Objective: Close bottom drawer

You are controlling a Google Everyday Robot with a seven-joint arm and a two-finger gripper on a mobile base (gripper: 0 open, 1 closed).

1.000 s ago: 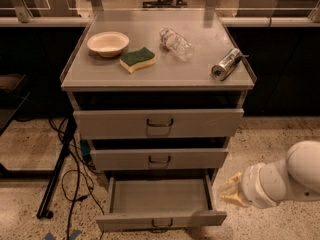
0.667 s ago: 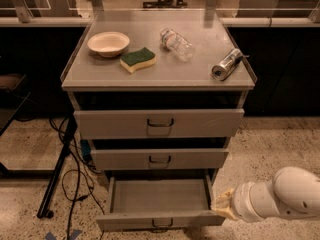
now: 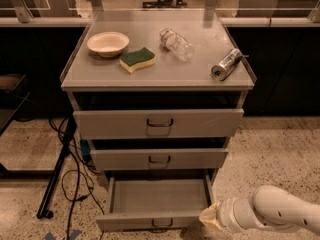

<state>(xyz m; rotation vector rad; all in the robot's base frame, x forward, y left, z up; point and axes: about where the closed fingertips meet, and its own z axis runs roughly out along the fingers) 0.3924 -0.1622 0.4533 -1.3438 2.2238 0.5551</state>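
Lower and further left than a second ago: the gripper (image 3: pixel 210 217), with more of the white arm (image 3: pixel 280 215) showing behind it. Comes in from the right edge, down near the floor. Sits just beside the right front corner of the bottom drawer (image 3: pixel 125 222). Hard to say if touching it or not. Shut, but cannot tell if gripping anything.

Same spot as before for the bottom drawer. Lowest of three in the grey cabinet (image 3: pixel 235 101). Sticks well out toward the camera, with its grey inside in plain sight. Has a small dark handle (image 3: pixel 162 223) in the middle of its thin front.

Just above it, the middle drawer (image 3: pixel 200 159), with a handle much the same. Above that, the top drawer (image 3: pixel 200 123), the tallest and widest front. Dark gap over each of these two.

Four things on the cabinet top. At the back left, a pale bowl (image 3: pixel 108 43). Just beside it, a yellow sponge (image 3: pixel 137 59) with a green top. Near the back middle, a clear bottle (image 3: pixel 176 44) on its side. Near the right edge, a shiny can (image 3: pixel 226 64), also on its side.

On the speckled floor to the left, black cables (image 3: pixel 75 169) and a black stand leg (image 3: pixel 55 184).
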